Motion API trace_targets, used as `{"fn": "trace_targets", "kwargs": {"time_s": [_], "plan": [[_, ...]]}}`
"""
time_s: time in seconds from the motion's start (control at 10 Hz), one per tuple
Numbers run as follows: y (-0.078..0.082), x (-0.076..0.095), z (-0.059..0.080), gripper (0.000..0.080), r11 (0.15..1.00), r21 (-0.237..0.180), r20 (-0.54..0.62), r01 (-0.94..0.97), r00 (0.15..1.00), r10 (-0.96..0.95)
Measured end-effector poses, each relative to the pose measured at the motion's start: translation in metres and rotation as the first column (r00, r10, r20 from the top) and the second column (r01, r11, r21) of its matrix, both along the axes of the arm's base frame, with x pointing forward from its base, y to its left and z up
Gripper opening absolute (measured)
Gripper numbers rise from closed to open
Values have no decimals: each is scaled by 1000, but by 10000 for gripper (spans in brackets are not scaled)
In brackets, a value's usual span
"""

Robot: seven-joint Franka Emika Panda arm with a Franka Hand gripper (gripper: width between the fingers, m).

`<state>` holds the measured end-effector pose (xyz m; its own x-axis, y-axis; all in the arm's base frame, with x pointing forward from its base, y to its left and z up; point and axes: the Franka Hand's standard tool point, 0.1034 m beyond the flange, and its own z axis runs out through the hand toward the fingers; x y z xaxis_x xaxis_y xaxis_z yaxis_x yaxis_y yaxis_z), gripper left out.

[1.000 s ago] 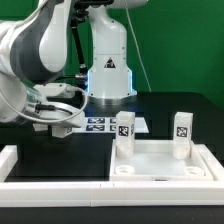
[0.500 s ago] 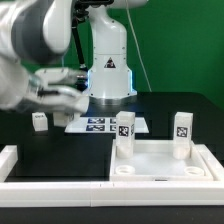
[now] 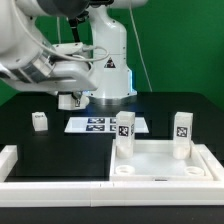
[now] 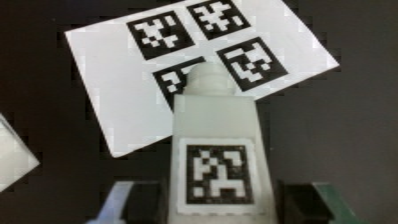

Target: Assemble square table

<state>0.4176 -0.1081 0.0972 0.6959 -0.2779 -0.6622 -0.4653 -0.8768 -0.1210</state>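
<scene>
The white square table top [image 3: 163, 158] lies at the front on the exterior view's right. Two white tagged legs [image 3: 125, 131] [image 3: 182, 134] stand upright at its far corners. A third leg [image 3: 39, 121] lies alone on the black table at the exterior view's left. My gripper [image 3: 68, 103] hangs above the table just off the marker board's [image 3: 100, 125] end, on the exterior view's left. It is shut on a fourth leg. In the wrist view this leg [image 4: 217, 135] fills the space between my gripper's [image 4: 228, 205] fingers, tag facing the camera.
A long low white border rail [image 3: 60, 186] runs along the table's front and turns up the exterior view's left side. The robot's base [image 3: 108, 72] stands behind the marker board, which also shows behind the held leg in the wrist view [image 4: 121, 95].
My gripper has risen from low beside the lone leg and moved to the exterior view's right, carrying a leg. The lone leg, earlier hidden by the arm, now shows.
</scene>
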Motion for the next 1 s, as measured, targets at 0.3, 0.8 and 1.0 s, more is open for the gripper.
{"fn": "trace_targets", "kwargs": {"time_s": [0.3, 0.8, 1.0], "plan": [[47, 60, 64, 290, 996, -89, 192, -17, 981, 34], [97, 126, 95, 290, 973, -215, 503, 85, 863, 36], [100, 133, 95, 290, 960, -244, 625, 136, 779, 48]]}}
